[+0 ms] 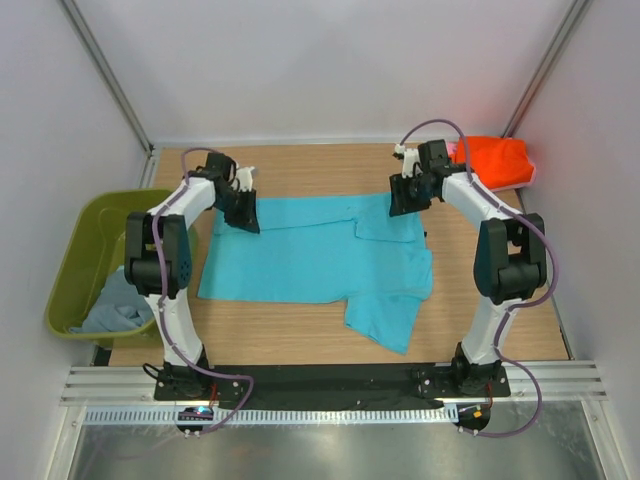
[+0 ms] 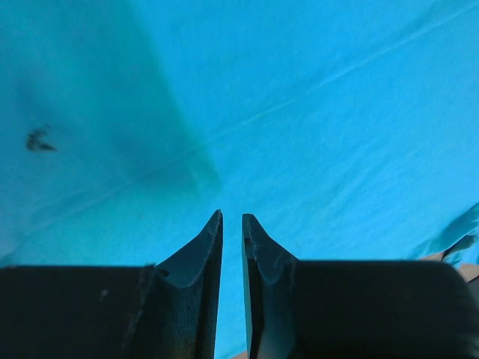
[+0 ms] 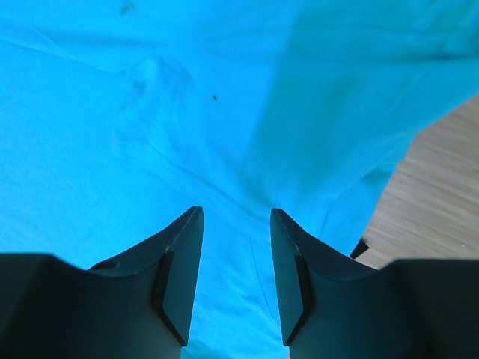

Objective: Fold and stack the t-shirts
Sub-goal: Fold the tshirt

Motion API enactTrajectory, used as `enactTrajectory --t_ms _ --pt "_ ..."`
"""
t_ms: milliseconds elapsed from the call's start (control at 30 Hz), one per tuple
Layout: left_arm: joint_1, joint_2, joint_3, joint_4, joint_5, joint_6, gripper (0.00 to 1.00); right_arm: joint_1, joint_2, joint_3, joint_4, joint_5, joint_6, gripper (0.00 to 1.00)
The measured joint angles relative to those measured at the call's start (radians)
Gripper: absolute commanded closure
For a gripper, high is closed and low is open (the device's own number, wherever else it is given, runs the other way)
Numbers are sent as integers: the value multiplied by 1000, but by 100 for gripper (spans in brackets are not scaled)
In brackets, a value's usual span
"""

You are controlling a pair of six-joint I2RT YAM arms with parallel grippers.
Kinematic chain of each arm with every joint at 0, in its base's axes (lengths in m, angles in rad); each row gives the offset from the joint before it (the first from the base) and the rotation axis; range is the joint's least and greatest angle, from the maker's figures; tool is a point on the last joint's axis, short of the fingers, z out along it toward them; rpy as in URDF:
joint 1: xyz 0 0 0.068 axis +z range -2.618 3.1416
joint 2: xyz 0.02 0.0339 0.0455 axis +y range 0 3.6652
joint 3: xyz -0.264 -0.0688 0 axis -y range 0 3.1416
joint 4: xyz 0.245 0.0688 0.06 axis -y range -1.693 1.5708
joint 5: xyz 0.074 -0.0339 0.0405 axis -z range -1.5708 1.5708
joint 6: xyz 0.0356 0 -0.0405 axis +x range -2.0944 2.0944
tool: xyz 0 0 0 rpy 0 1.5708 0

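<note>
Lying flat and part-folded across the middle of the surface point(image 1: 270, 340), the turquoise t-shirt point(image 1: 310, 250) looks light, limp and prone to sag, so pinching its far corners seems the best hold. Over it the left tool point(image 2: 232, 217) hovers barely parted, the right tool point(image 3: 236, 212) wider apart; neither grips cloth.
</note>
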Motion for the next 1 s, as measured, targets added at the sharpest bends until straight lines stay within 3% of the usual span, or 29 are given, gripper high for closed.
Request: enactTrajectory --t_ms 233,600,1000 --pt "0 23 -66 -19 -8 2 83 -24 1 -43 -2 7 -2 53" --pt "1 166 92 -48 7 -4 83 -25 143 -36 24 22 -14 52" --pt "-3 200 142 -61 22 -20 84 -87 307 209 19 69 -44 52"
